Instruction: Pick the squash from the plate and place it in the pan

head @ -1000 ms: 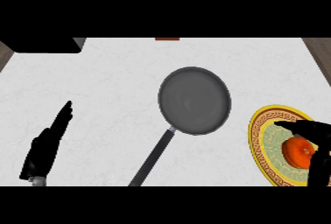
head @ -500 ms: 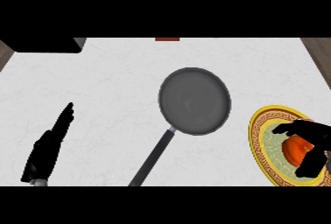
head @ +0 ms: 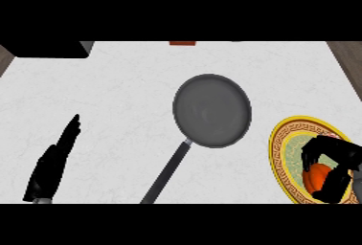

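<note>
An orange squash (head: 317, 175) lies on a yellow-rimmed plate (head: 283, 143) at the lower right of the head view. My right hand (head: 338, 162) is over it, fingers and thumb curled round the squash, which is mostly hidden. A grey pan (head: 212, 110) sits empty in the middle of the white counter, its dark handle (head: 170, 170) running toward the lower edge. At the lower left my left hand (head: 53, 165) rests open, fingers straight and pointing away.
A black block (head: 46, 49) stands at the far left corner and a small red thing (head: 182, 43) at the counter's far edge. The counter's right edge (head: 346, 72) shows a brown floor beyond.
My right hand has gone from straight fingers above the squash to fingers curled round it, and now covers more of it. The left hand and the pan have not moved.
</note>
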Available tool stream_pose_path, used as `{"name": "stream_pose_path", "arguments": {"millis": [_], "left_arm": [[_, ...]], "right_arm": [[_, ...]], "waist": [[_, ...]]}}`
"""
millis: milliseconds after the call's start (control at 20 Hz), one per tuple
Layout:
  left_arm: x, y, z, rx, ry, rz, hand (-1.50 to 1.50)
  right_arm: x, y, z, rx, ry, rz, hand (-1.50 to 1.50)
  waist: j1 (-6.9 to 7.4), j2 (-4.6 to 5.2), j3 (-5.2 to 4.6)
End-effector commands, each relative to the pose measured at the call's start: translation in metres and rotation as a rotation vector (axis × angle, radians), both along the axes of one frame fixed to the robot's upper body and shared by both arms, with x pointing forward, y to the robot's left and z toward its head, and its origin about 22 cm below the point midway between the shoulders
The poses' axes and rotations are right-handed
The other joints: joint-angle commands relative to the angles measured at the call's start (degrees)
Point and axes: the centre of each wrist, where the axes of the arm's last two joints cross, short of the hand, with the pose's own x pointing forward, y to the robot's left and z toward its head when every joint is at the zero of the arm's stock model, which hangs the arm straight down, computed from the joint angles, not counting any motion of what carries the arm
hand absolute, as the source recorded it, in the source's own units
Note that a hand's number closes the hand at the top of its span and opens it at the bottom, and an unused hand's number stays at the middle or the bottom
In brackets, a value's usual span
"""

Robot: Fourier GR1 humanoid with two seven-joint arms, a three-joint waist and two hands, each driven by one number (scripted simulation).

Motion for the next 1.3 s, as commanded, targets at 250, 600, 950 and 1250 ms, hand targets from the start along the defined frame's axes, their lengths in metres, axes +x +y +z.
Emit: {"name": "stream_pose_path", "arguments": {"millis": [250,600,950,1250], "left_arm": [[0.009,0.000,0.004,-0.007,-0.009,0.020,0.00],[0.003,0.005,0.003,-0.004,0.025,0.044,0.00],[0.009,-0.004,0.003,-0.009,-0.007,0.013,0.00],[0.006,0.003,0.004,-0.014,0.011,-0.023,0.00]], "right_arm": [[-0.026,-0.001,-0.004,-0.087,-0.150,-0.305,1.50],[-0.060,0.022,0.043,-0.275,-0.614,-0.601,1.50],[-0.078,0.070,0.088,-0.308,-1.113,-0.432,1.50],[-0.036,0.121,0.106,-0.210,-1.176,-0.419,1.50]], "waist": [[-1.84,0.31,0.72],[-3.09,-0.19,0.67],[-1.26,0.39,0.78],[0.66,0.72,0.79]]}}
